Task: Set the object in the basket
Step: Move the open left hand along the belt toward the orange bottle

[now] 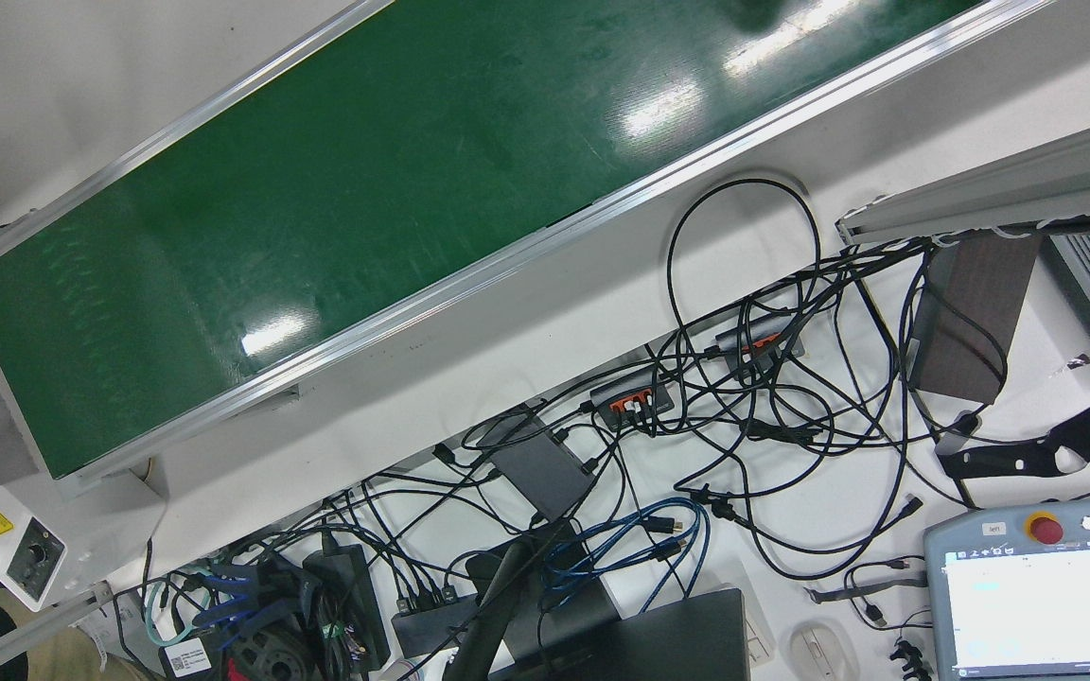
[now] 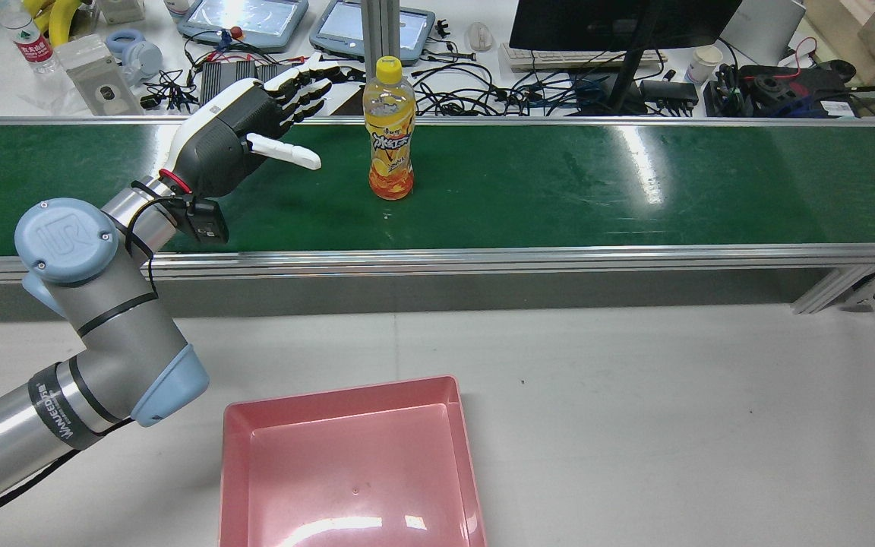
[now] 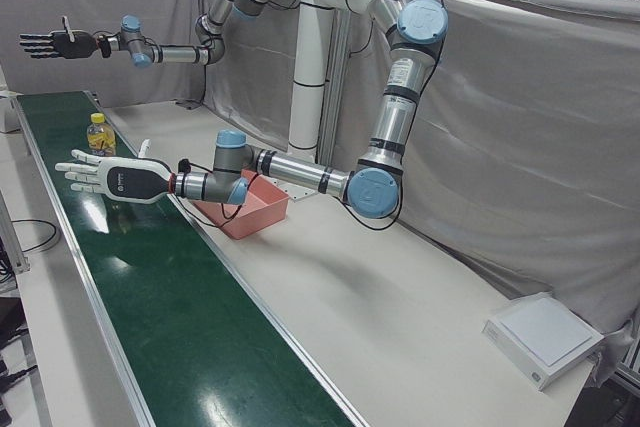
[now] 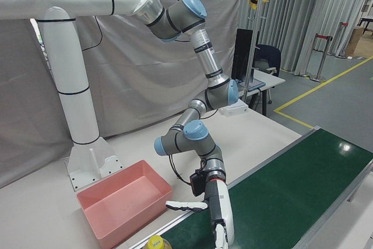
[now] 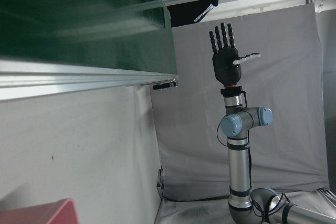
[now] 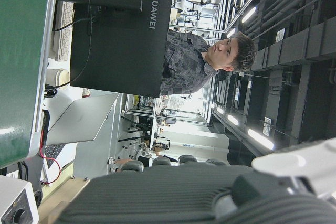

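An orange drink bottle [image 2: 391,129] with a yellow cap stands upright on the green conveyor belt [image 2: 597,182]. My left hand [image 2: 247,133] hovers over the belt just left of the bottle, open, fingers stretched out, not touching it. The left-front view shows the same hand [image 3: 110,175] level with the bottle [image 3: 99,134]. The pink basket [image 2: 339,391] sits empty on the white table, on my side of the belt. My right hand [image 3: 50,44] is raised high away from the belt, open and holding nothing; it also shows in the left hand view [image 5: 226,59].
Beyond the belt is a desk with tangled cables [image 1: 744,397], a monitor [image 2: 620,23], teach pendants [image 2: 244,19] and a water bottle [image 2: 27,38]. A person [image 6: 205,59] stands behind the monitor. A white box [image 3: 545,337] lies on the table's far corner.
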Action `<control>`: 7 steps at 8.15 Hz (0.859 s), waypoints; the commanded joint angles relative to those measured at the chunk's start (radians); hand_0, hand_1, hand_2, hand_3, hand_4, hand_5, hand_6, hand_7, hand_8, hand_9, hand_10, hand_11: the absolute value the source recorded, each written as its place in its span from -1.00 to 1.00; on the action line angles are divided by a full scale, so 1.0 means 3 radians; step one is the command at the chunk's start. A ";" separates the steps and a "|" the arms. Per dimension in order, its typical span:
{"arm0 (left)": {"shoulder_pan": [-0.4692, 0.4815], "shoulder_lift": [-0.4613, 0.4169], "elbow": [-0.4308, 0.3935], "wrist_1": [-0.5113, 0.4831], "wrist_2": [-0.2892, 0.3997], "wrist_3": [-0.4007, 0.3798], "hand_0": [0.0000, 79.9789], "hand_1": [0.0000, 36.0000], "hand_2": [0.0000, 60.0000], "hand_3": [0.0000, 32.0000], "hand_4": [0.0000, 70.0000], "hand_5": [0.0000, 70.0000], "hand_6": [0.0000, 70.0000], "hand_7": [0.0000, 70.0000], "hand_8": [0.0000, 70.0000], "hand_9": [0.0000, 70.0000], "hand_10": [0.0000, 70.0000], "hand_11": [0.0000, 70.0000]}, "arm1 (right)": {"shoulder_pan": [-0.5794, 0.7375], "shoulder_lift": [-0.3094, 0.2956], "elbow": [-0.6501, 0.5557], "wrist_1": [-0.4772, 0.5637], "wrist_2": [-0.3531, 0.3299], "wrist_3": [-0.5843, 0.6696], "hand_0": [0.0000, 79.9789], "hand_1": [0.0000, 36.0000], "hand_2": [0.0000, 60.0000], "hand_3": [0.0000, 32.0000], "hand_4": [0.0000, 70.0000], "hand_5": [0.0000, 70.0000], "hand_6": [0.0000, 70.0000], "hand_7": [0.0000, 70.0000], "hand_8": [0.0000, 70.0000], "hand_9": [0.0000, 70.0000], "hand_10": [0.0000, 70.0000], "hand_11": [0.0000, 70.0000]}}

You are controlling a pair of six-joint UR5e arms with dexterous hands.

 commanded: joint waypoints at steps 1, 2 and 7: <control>0.0012 -0.0178 0.0152 -0.0019 0.0035 -0.0010 0.32 -0.23 -1.00 -0.99 -0.58 -0.47 -0.93 -1.00 -0.76 -0.73 -0.86 -0.75 | 0.0000 0.0000 0.0000 0.0000 0.0000 0.0000 -1.00 -1.00 -1.00 -1.00 -1.00 -1.00 -1.00 -1.00 -1.00 -1.00 -1.00 -1.00; 0.0012 -0.0184 0.0168 -0.0019 0.0045 -0.0020 0.33 -0.20 -1.00 -1.00 -0.57 -0.46 -0.93 -1.00 -0.76 -0.73 -0.87 -0.77 | 0.0000 0.0000 0.0000 0.0000 0.0000 0.0000 -1.00 -1.00 -1.00 -1.00 -1.00 -1.00 -1.00 -1.00 -1.00 -1.00 -1.00 -1.00; 0.0048 -0.0383 0.0393 -0.0044 0.0311 -0.0138 0.34 -0.16 -1.00 -1.00 -0.56 -0.47 -0.92 -1.00 -0.75 -0.73 -0.87 -0.77 | 0.0000 0.0000 0.0000 0.0000 0.0000 0.0000 -1.00 -1.00 -1.00 -1.00 -1.00 -1.00 -1.00 -1.00 -1.00 -1.00 -1.00 -1.00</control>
